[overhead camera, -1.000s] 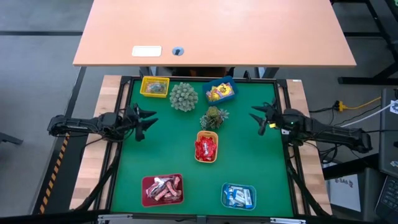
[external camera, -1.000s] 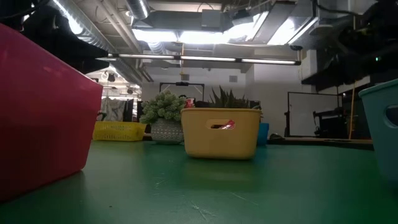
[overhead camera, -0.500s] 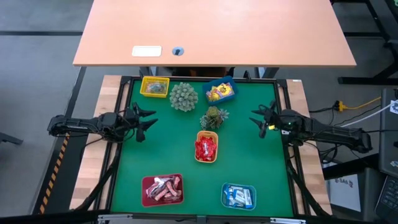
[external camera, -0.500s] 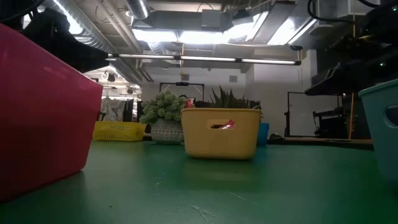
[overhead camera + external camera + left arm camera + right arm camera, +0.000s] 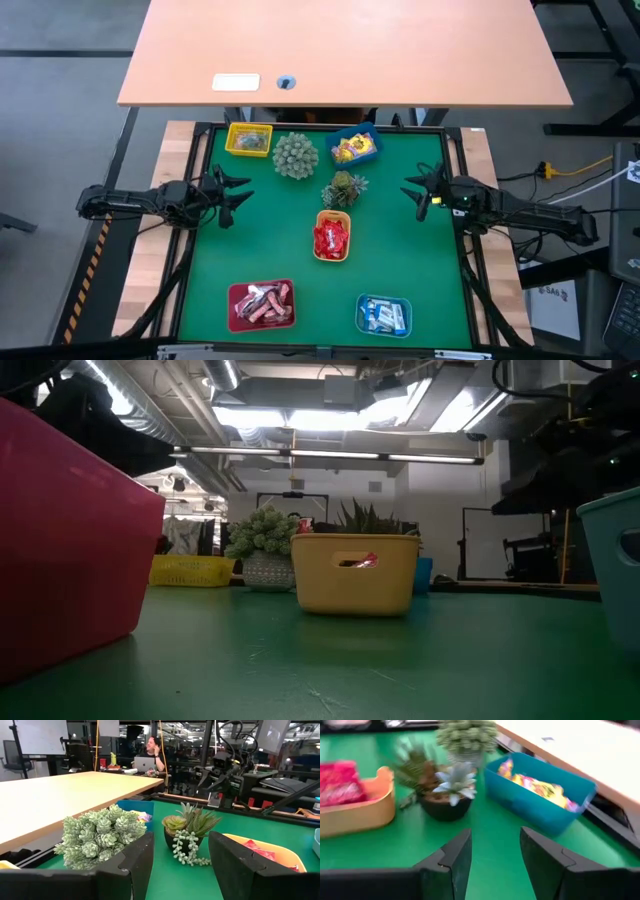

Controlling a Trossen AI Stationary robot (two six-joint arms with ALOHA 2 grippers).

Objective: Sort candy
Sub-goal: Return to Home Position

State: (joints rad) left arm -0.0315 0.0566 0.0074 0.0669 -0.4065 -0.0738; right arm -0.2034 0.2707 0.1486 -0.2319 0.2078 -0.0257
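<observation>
Green mat (image 5: 270,240) under both my arms, and every sweet I can see sits in a tray. Far out to the left of the orange tray (image 5: 333,214), my left pincer (image 5: 240,192) hovers above the mat's edge, fingers part open, gripping nothing and touching nothing.

Moving inward, the yellow tray (image 5: 231,140) lies left of the orange tray on its desk side, with pale green candy (image 5: 250,140) inside. The red tray (image 5: 232,305) is left of the orange tray on the near side, loaded with brown-pink candy (image 5: 265,303). Next comes the spiky ball plant (image 5: 295,156), just left of the orange tray on the desk side.

Now the orange tray itself, dead centre, packed with red candy (image 5: 332,238). The small succulent (image 5: 344,188) stands just beyond it. Farther beyond, the blue tray (image 5: 334,140) holds yellow candy (image 5: 354,150). Right of the orange tray on the near side, the light blue tray (image 5: 360,314) carries blue-white candy (image 5: 385,316).

Well right of the orange tray, my right pincer (image 5: 412,190) hangs over the mat, fingers parted, hugging nothing.
</observation>
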